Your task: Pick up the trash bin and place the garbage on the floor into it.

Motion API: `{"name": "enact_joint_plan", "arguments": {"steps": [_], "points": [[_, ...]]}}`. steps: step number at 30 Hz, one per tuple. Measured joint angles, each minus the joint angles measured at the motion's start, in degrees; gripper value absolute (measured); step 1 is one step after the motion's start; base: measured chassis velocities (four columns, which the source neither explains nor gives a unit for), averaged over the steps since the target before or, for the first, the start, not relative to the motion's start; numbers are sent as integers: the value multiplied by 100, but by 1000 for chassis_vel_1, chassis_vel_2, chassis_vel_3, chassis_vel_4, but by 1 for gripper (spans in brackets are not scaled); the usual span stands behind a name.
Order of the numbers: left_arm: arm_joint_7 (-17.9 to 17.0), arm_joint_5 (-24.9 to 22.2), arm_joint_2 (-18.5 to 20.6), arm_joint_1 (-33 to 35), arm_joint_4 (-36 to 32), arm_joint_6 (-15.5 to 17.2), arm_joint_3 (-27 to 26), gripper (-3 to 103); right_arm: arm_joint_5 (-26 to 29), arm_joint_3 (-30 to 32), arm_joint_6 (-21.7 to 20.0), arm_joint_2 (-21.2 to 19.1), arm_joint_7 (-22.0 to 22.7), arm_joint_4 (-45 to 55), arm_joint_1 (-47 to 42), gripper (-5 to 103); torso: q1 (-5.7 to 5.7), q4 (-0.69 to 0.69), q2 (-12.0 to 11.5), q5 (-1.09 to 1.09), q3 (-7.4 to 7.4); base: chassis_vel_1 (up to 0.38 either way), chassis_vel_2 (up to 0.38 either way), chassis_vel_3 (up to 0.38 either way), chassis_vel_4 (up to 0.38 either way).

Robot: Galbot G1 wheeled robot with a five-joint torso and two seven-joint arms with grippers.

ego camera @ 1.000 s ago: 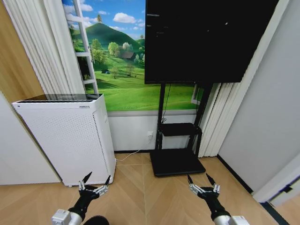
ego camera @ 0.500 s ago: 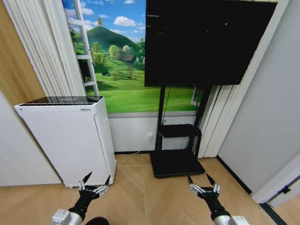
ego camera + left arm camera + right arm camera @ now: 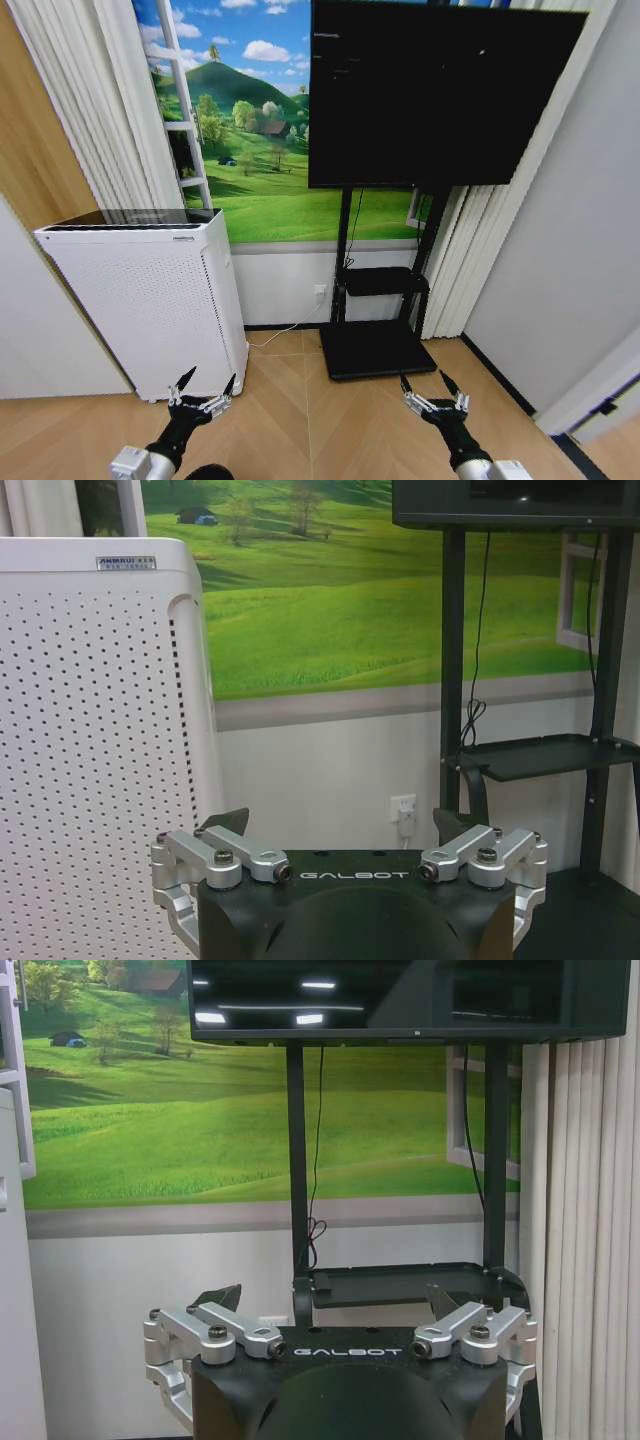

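The trash bin and the garbage are out of view. The floor (image 3: 300,420) is light tan chevron parquet, bare where I can see it. My left gripper (image 3: 210,377) hangs low at the bottom left, just in front of the white appliance, open and holding nothing. My right gripper (image 3: 423,377) hangs low at the bottom right, in front of the stand's base, also open with nothing in it. In the left wrist view my left gripper (image 3: 342,822) has its fingers spread. The right wrist view shows my right gripper (image 3: 332,1298) spread the same way.
A tall white perforated appliance (image 3: 150,300) stands left against the wall. A black screen on a black stand with a flat base (image 3: 375,345) stands ahead. Curtains (image 3: 455,260) and a grey wall (image 3: 560,250) close the right side. A white cable (image 3: 275,332) runs along the floor.
The whole head picture has slid slightly downward, so the camera has moved. Both grippers keep the same place and stay open.
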Motion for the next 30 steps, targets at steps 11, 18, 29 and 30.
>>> {"name": "enact_joint_plan", "arguments": {"steps": [11,18,29,30], "points": [[0,0,0,0,0,0,0,100,0,0,0,0,0,0,0,100,-13,0,-30,0,-17,0,0,0,0],[0,0,0,0,0,0,0,100,0,0,0,0,0,0,1,100,-16,0,-43,0,-23,0,0,0,0],[0,0,0,0,0,0,0,100,0,0,0,0,0,0,0,100,-26,0,-56,-1,-33,137,-132,-134,139],[0,0,0,0,0,0,0,100,0,0,0,0,0,0,0,100,-26,0,-56,-1,-33,197,-212,-185,204]]}}
